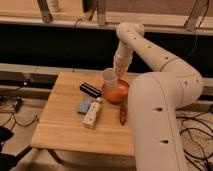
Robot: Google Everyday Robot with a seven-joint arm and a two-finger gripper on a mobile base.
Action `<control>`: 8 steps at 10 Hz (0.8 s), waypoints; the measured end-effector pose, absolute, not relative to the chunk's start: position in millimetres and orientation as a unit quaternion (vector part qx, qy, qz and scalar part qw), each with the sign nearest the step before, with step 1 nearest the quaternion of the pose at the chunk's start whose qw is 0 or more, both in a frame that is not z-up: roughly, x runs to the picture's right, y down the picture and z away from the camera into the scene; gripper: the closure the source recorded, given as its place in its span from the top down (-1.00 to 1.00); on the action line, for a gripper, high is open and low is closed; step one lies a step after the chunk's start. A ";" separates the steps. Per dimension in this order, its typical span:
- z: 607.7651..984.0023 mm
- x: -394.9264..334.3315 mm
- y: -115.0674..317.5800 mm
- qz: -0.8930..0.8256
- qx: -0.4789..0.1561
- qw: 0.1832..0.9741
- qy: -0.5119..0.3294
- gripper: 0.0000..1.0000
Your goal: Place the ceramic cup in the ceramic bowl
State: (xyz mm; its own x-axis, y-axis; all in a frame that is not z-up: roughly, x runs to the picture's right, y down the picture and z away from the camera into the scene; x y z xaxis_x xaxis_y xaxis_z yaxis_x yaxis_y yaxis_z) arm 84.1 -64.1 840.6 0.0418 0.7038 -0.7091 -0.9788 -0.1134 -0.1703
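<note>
Wide bare wood across the near and left part of the table (pixel 65 130), open to approach from the front and left edges. Middle crowded: black bar (pixel 90 89) near the back, blue pad (pixel 84 105) and white remote-like object (pixel 93 112) touching side by side below it, dark reddish-brown stick (pixel 122 114) just right of those. Narrow lane between remote-like object and stick. Ceramic bowl (pixel 117 93) toward the back right, its left rim overhung by the ceramic cup (pixel 110 78), clamped tilted in the gripper (pixel 116 73) above. Right side blocked by the bulky white arm (pixel 160 100), covering the table's right edge.
</note>
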 end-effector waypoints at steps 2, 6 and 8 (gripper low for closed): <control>864.0 90.8 -48.6 0.673 -0.367 0.610 0.198 -1.00; 896.7 102.6 -51.8 0.701 -0.366 0.593 0.153 -0.99; 896.5 100.6 -51.8 0.699 -0.366 0.594 0.153 -0.70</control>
State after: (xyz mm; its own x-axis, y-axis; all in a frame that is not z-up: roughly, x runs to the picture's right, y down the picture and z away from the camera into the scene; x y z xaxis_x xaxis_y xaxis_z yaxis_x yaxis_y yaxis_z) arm 100.6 -51.8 896.5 -0.0251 0.7186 -0.6950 -0.9436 -0.2467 -0.2209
